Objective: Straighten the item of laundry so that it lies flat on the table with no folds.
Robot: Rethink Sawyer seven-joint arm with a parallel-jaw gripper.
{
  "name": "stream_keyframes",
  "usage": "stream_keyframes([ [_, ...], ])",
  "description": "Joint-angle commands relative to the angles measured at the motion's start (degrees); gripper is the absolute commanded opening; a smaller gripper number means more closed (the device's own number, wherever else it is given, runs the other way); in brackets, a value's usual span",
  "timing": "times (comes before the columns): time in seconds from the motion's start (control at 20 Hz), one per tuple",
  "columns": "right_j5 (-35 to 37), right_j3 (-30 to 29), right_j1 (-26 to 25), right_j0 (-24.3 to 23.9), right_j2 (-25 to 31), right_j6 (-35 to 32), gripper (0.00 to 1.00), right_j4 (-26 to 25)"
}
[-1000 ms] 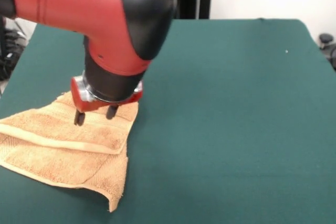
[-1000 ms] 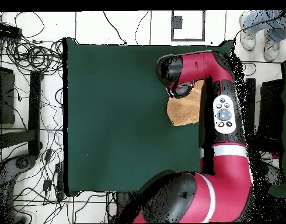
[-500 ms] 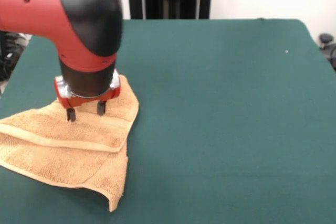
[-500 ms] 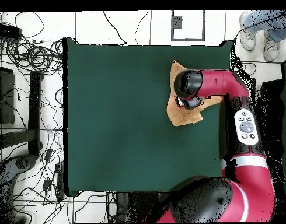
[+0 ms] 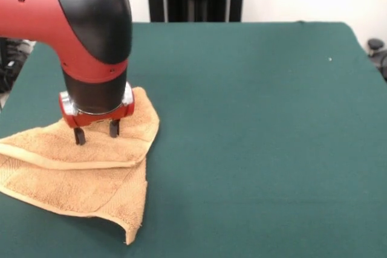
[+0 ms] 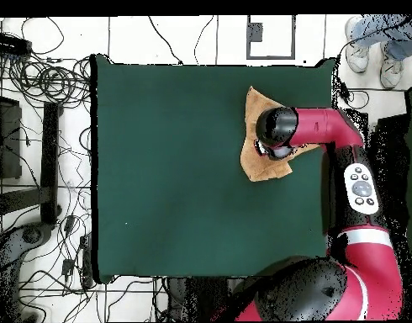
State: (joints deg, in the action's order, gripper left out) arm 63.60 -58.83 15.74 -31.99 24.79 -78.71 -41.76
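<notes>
The gripper [image 5: 96,133] is held open, its two fingers apart and nothing grasped. Directly beneath it the tan terry towel [image 5: 78,176] is spread in folded layers on the green table [image 5: 260,137].

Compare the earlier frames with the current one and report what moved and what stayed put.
The gripper slid toward the left of the front view and came down lower over the folded towel, its fingers open and empty throughout. In the overhead view the arm's elbow swung out past the table edge. The towel kept the same folded shape and place; nothing was grasped or released.
</notes>
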Motion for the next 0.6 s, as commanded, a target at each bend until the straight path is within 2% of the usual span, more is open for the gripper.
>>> stream_keyframes([
  [0.05, -3.68, 0.25, -10.03, 0.96, 3.03, 4.38, 1.00, 2.19],
  [0.2, -4.10, 1.05, -10.08, 1.09, 2.86, 1.54, 1.00, 3.52],
  [0.35, -5.65, 3.37, -11.23, 0.66, 3.81, 3.09, 1.00, 3.81],
  [0.6, -10.49, 3.61, -12.85, -1.53, 6.61, 8.49, 1.00, 4.94],
])
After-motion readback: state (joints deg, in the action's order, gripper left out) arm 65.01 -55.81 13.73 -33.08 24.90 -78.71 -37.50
